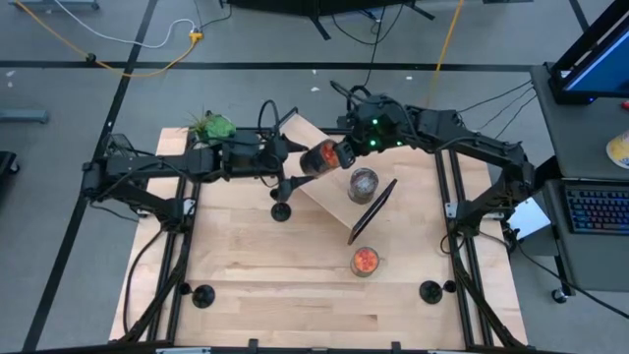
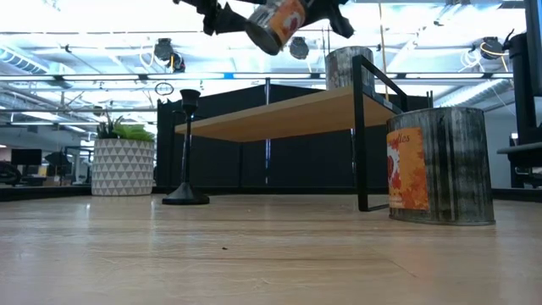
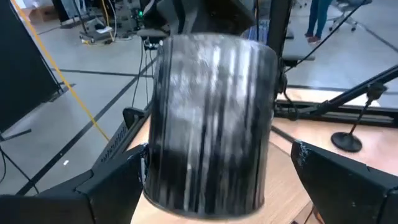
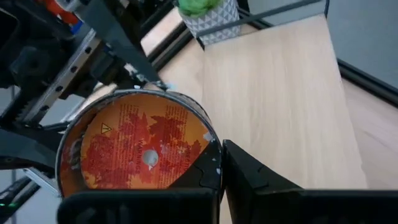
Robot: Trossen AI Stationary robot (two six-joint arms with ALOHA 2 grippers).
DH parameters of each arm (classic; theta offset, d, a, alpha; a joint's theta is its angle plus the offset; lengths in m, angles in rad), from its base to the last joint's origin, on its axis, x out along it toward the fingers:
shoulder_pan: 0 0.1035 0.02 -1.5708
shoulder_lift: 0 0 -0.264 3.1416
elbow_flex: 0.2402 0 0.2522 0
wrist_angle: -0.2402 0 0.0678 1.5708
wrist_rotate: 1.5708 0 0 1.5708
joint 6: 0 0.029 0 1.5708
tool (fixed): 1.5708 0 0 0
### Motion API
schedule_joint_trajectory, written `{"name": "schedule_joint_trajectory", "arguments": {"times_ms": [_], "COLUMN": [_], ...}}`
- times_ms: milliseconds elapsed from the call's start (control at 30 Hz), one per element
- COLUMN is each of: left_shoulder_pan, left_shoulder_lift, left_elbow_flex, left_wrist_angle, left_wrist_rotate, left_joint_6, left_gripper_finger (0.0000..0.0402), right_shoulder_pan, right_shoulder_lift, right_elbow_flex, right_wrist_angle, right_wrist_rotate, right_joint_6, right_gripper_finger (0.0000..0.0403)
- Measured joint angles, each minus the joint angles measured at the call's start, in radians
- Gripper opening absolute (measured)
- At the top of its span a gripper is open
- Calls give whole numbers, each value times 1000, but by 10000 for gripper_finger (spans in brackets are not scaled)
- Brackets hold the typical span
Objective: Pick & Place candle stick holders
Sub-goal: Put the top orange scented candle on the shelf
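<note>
Over the back of the table, in the high view, the right gripper [image 1: 346, 152] is pinched on the end of an orange-labelled tin [image 1: 319, 157] held in the air. The left gripper [image 1: 295, 163] meets the tin from the other side. This looks like a hand-over, or clearing clutter. Three candle stick holders stand untouched: one [image 1: 281, 210] beside the wooden riser [image 1: 329, 192] and two at the front corners [image 1: 203, 294] [image 1: 429, 291]. A grey-topped tin [image 1: 364, 184] sits on the riser and a red-topped tin [image 1: 365, 261] sits on the table. I cannot tell whether those tops are lids or contents.

At table height, the low view shows the carried tin tilted overhead. The near holder is upright beside a patterned plant pot [image 2: 123, 165], which holds a green plant.

From the left wrist, both fingers [image 3: 93, 186] stand spread either side of the tin's wall, with a gap showing on one side.

From the right wrist, the tin's orange end faces the camera, its rim nipped at the closed fingers, so that grip alone seems to carry it
</note>
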Motion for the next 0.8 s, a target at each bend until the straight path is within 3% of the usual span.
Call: {"name": "schedule_joint_trajectory", "arguments": {"times_ms": [400,800], "left_shoulder_pan": [3,-8], "left_shoulder_lift": [69,244], "left_elbow_flex": [71,346], "left_wrist_angle": [-6,-368], "left_wrist_rotate": [52,49], "left_joint_6": [10,2], "left_gripper_finger": [397,397], "right_shoulder_pan": [50,65], "right_shoulder_lift": [-2,42], "right_elbow_flex": [-1,0], "right_wrist_angle": [49,-16], "right_wrist_rotate": [2,15], "right_joint_6": [11,14], "right_gripper_finger": [0,0]}}
